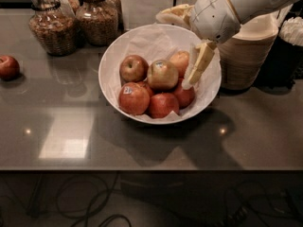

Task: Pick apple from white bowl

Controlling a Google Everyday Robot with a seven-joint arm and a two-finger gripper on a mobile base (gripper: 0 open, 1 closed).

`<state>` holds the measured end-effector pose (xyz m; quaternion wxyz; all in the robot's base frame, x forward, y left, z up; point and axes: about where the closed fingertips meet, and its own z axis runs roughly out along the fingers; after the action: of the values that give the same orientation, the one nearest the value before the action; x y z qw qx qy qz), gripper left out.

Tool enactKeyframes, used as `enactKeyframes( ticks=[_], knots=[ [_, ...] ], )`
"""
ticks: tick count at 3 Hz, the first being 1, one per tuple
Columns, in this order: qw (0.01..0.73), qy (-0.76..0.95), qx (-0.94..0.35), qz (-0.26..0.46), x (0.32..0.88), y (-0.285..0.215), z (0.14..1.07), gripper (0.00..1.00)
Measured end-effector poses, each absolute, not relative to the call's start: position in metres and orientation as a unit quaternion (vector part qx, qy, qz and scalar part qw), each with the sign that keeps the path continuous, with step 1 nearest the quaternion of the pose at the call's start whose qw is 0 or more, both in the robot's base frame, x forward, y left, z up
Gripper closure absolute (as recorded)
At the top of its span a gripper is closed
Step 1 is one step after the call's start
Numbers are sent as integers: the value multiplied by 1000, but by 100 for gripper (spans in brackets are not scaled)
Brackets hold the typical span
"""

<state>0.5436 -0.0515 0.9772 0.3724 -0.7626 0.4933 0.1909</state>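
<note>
The white bowl (142,44), lined with crinkled white paper, stands in the middle of the grey table and holds several red and yellow-red apples. A yellowish apple (162,74) with a sticker lies on top in the middle. My gripper (187,39) hovers over the bowl's right side, open and empty. One finger (200,63) points down just right of the yellowish apple. The other finger (174,14) sticks out over the bowl's back rim.
A loose red apple (8,66) lies at the table's left edge. Two glass jars (49,25) of granola stand at the back left. Stacked beige paper bowls (246,56) stand right of the white bowl, under my arm. Cables lie below the table's front edge.
</note>
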Motion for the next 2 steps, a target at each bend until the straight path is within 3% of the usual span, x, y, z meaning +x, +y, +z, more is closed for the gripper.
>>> enactKeyframes(
  ticks=[1,2],
  knots=[
    [372,494,-762,191,544,-52,976,14],
    [371,496,-762,192,545,-54,973,15]
  ],
)
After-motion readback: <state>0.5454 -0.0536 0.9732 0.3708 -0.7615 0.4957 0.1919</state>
